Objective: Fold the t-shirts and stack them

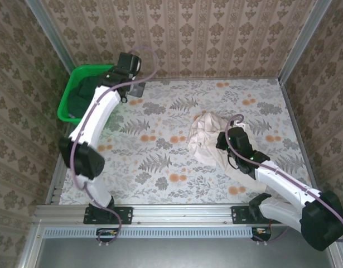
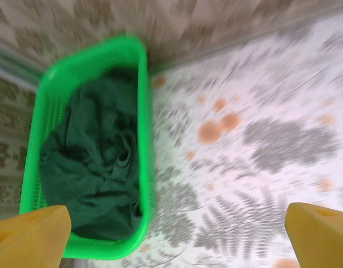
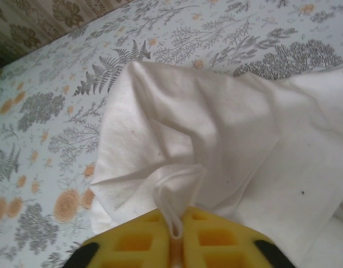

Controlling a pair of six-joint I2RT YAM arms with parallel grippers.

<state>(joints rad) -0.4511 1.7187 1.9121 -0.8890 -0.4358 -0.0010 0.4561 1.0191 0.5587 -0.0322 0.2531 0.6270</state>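
The pale cream-pink t-shirt [image 1: 207,137] lies bunched on the flowered table right of centre. My right gripper [image 1: 226,140] sits at its near right side, shut on a pinched fold of that cream-pink t-shirt [image 3: 204,139], which shows between the yellow pads [image 3: 143,245]. A dark green t-shirt [image 2: 96,162] lies crumpled inside the bright green basket [image 2: 146,111] at the far left corner. My left gripper [image 1: 133,89] hovers just right of the basket [image 1: 68,100], jaws wide open with nothing between the yellow fingertips [image 2: 32,237].
Patterned walls close the table at the back and both sides. An aluminium rail [image 1: 177,213] runs along the near edge by the arm bases. Bare flowered tabletop [image 1: 160,151] lies between the basket and the pale shirt.
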